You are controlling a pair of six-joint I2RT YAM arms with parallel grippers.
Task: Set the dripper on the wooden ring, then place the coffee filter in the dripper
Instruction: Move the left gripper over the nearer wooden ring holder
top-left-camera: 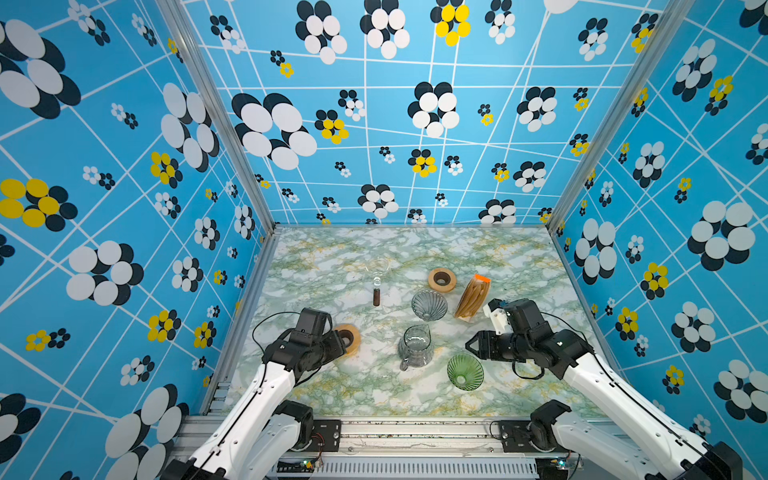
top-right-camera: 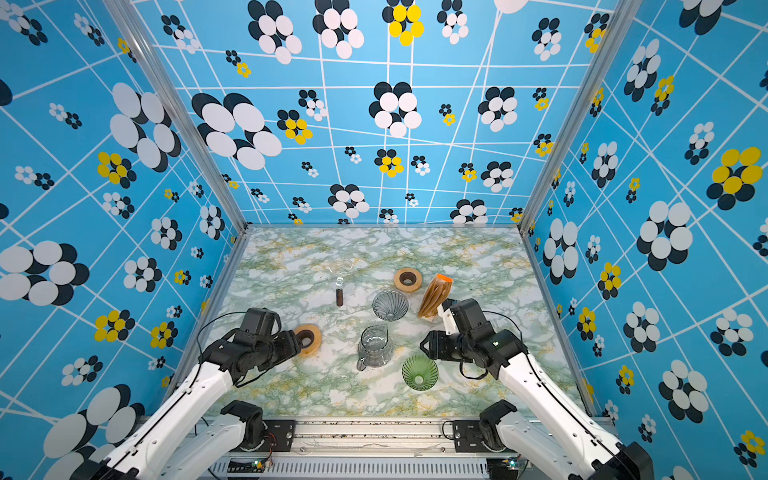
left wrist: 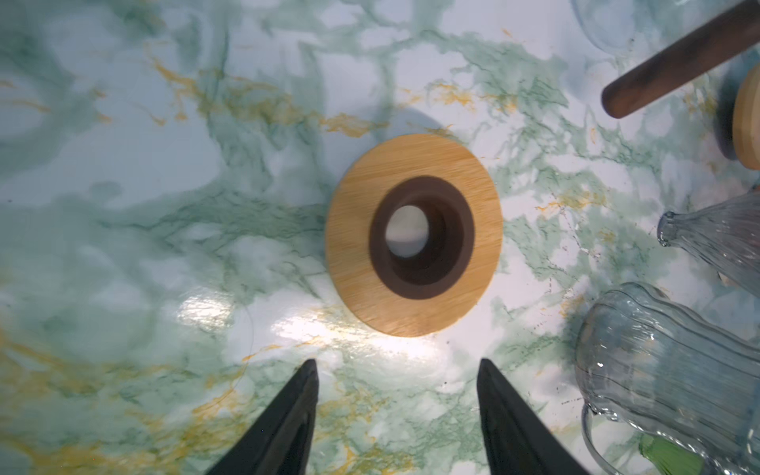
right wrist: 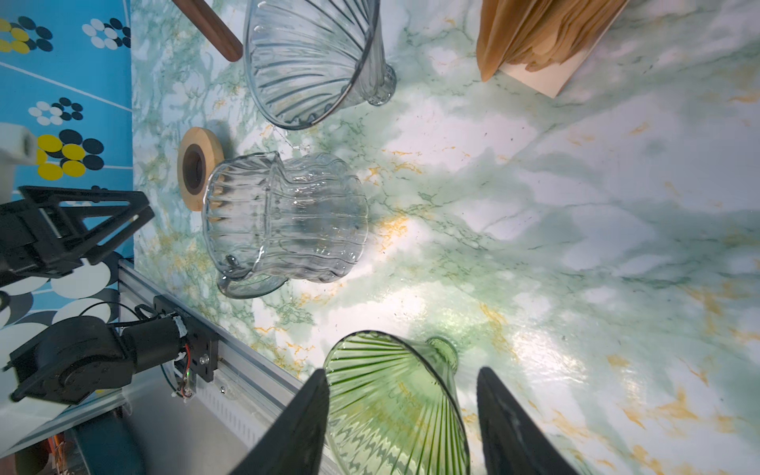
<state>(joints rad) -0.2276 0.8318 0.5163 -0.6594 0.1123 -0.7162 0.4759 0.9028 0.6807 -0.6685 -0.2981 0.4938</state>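
Note:
The brown paper coffee filters [top-left-camera: 473, 296] stand in a white holder with an orange top at the right back of the table, also in the right wrist view [right wrist: 534, 33]. A green glass dripper [top-left-camera: 465, 371] stands upright near the front. A clear ribbed dripper [top-left-camera: 429, 304] lies further back. My right gripper [right wrist: 403, 371] is open just above the green dripper [right wrist: 395, 411], which shows between its fingers; I cannot tell whether they touch. My left gripper [left wrist: 397, 362] is open and empty, just short of a wooden ring [left wrist: 357, 230].
A glass carafe [top-left-camera: 415, 347] stands between the two arms. A second wooden ring [top-left-camera: 441, 279] lies behind the clear dripper. A glass scoop with a dark handle [top-left-camera: 376, 291] lies mid-table. Blue patterned walls close in three sides.

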